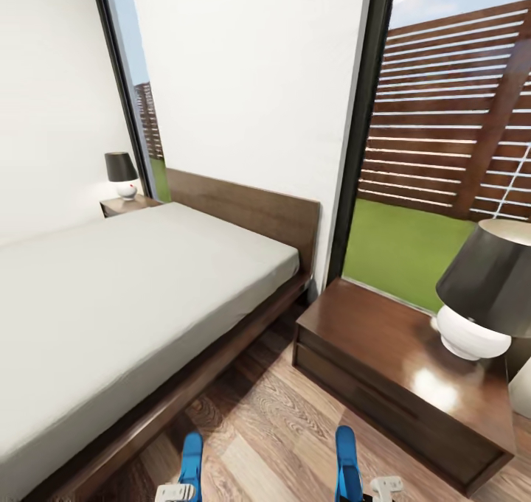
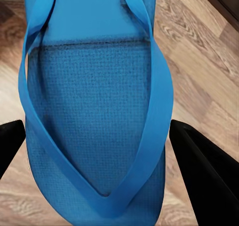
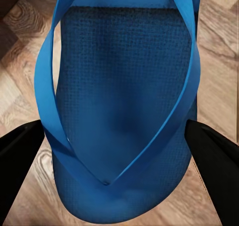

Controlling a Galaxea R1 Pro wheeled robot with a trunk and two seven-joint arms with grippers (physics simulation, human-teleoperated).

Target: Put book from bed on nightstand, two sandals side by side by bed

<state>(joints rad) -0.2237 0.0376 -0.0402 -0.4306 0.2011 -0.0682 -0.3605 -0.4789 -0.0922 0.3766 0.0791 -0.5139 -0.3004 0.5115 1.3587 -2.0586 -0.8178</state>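
Two bright blue sandals hang edge-on well above the floor beside the bed. The left sandal fills the left wrist view, with my left gripper shut on it, one black finger at each side. The right sandal sits the same way in my right gripper, whose fingers clamp its edges. The bed's pale-grey mattress is bare where I can see it; the book is out of view. A dark-brown nightstand stands at the right of the headboard.
A black-shaded lamp stands on the near nightstand's right end. A second nightstand with a lamp is at the bed's far side. A strip of wood floor runs between bed and nightstand. Tall windows show a fence.
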